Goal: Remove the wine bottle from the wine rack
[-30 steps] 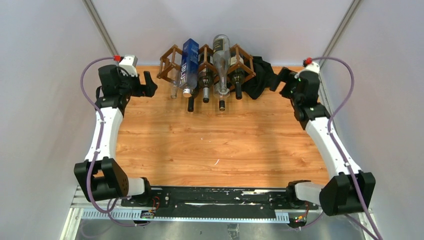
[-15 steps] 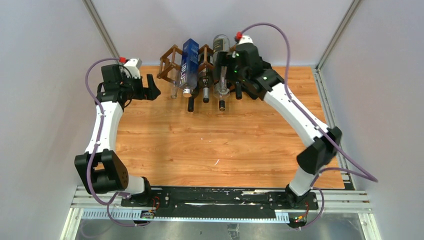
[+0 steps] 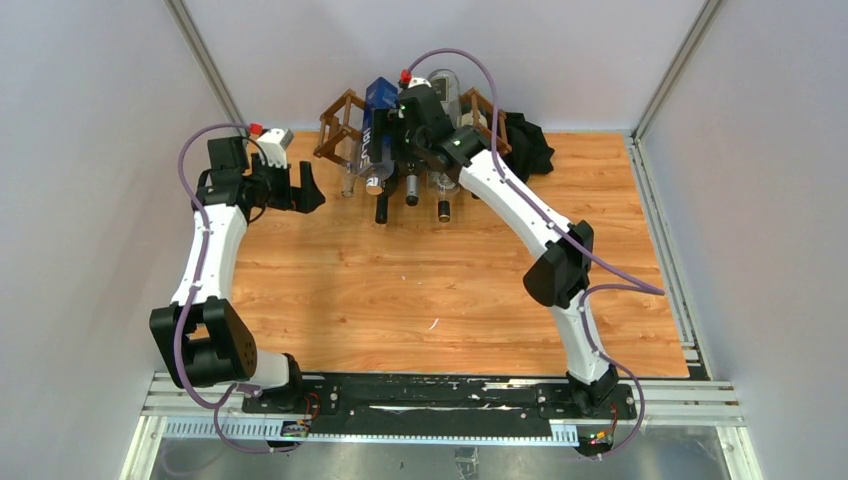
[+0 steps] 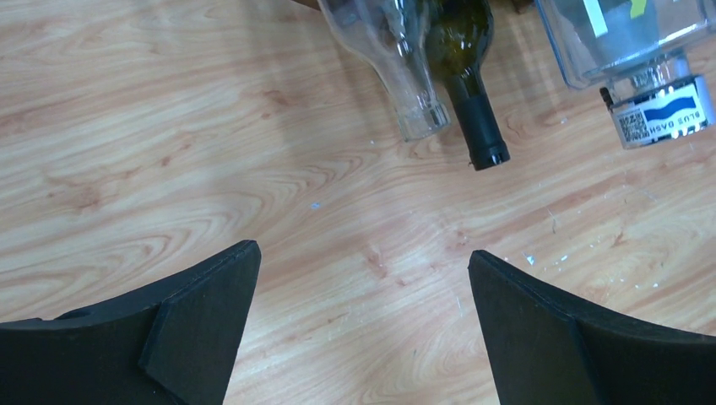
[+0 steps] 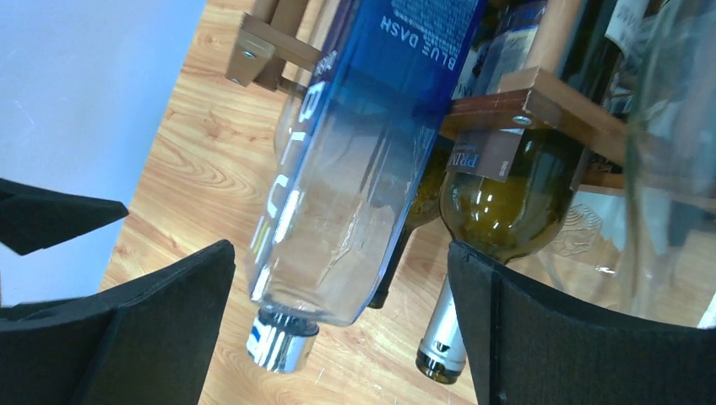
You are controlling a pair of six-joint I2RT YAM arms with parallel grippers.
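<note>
A wood-grain table point(image 3: 430, 280) is being enclosed by pale walls point(image 3: 90, 150), with the wine rack point(image 3: 338, 118) being shown at its far edge and a black cloth point(image 3: 525, 145) bunched just to its right. The right arm is being stretched across to the rack, the right gripper point(image 5: 342, 287) being held with jaws spread to either side of the blue bottle point(image 5: 363, 152), which is lying neck-down in the rack. The left gripper point(image 4: 363, 312) is being held over bare wood just left of the rack, jaws wide apart.
</note>
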